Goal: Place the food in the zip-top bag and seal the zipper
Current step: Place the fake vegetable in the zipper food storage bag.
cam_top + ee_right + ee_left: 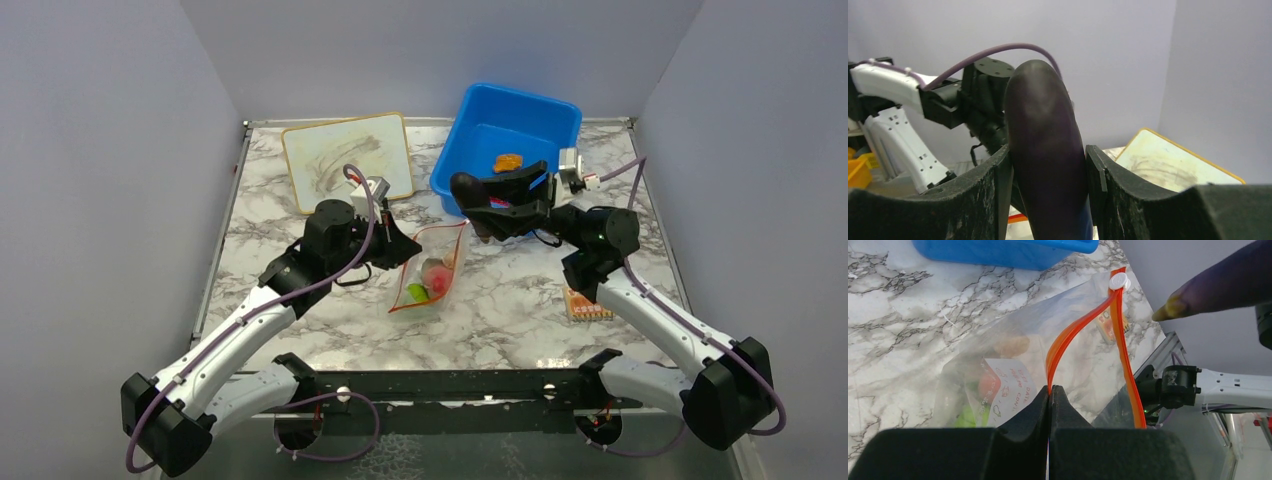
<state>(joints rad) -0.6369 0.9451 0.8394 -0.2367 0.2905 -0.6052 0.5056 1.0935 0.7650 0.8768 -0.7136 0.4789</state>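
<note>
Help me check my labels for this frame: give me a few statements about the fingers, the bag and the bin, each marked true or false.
1. The left fingers are pinched shut on the zipper of the zip-top bag. True.
2. The right fingers hold nothing. False: they grip the purple eggplant.
3. An orange piece lies in the blue bin. True.
4. The bag has no food in it. False: a green lime and a pink-red peach show through its clear wall.
5. The zipper is sealed along its whole length. False: its two strips stand apart and the mouth gapes.
</note>
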